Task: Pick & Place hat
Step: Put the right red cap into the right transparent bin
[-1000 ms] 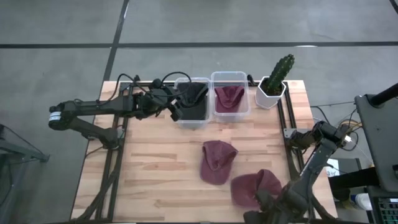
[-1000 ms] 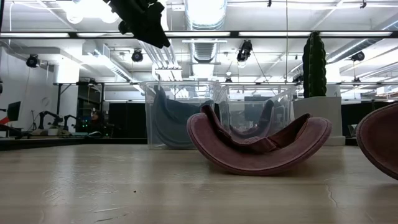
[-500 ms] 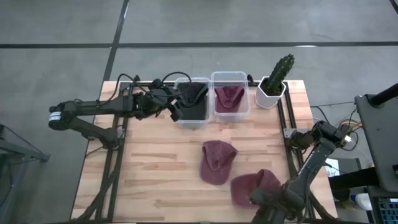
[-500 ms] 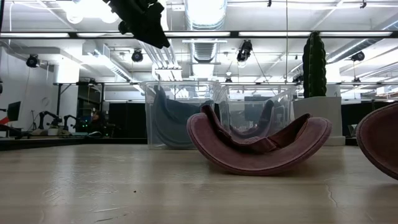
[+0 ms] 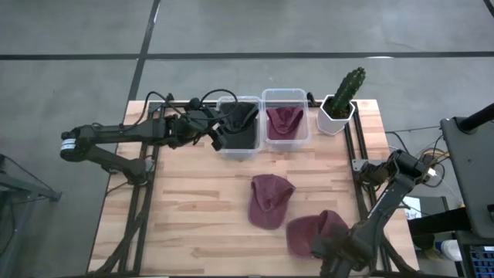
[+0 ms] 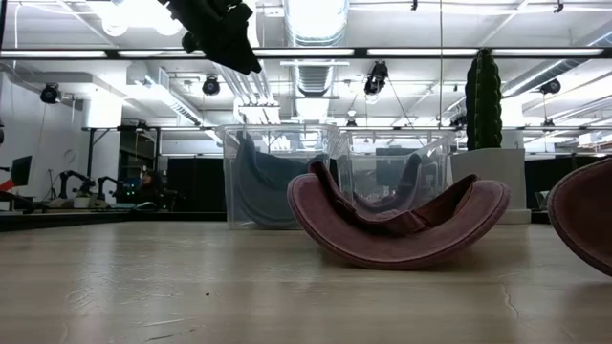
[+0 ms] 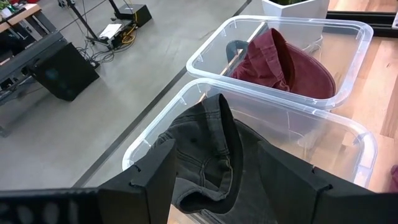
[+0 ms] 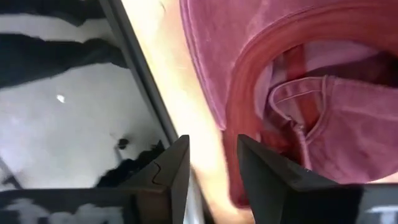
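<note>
Two maroon caps lie crown-down on the table: one in the middle (image 5: 270, 199) (image 6: 397, 225), one at the near right (image 5: 316, 232) (image 8: 298, 93). A dark grey hat (image 7: 217, 149) lies in the left clear bin (image 5: 239, 147), and another maroon hat (image 7: 280, 62) lies in the right bin (image 5: 285, 96). My left gripper (image 7: 239, 186) (image 5: 218, 137) hovers open above the dark hat's bin. My right gripper (image 8: 214, 155) (image 5: 320, 249) is open, low at the near-right cap's brim (image 8: 233, 124). My right gripper stands with its fingers (image 8: 261, 168) on either side of the near-right cap's brim edge (image 8: 231, 180), coming in low from the table's near side. I cannot tell whether a finger touches the brim. The cap rests on the table.
A potted cactus (image 5: 343, 96) (image 6: 483, 96) stands to the right of the bins at the far edge. The table's metal frame rail (image 8: 134, 81) runs close beside my right gripper. Bare wood lies on the table's left half (image 5: 177, 208).
My right arm has crept a little toward the table's far side, closer in on the near-right cap. The caps and my left arm have kept still.
</note>
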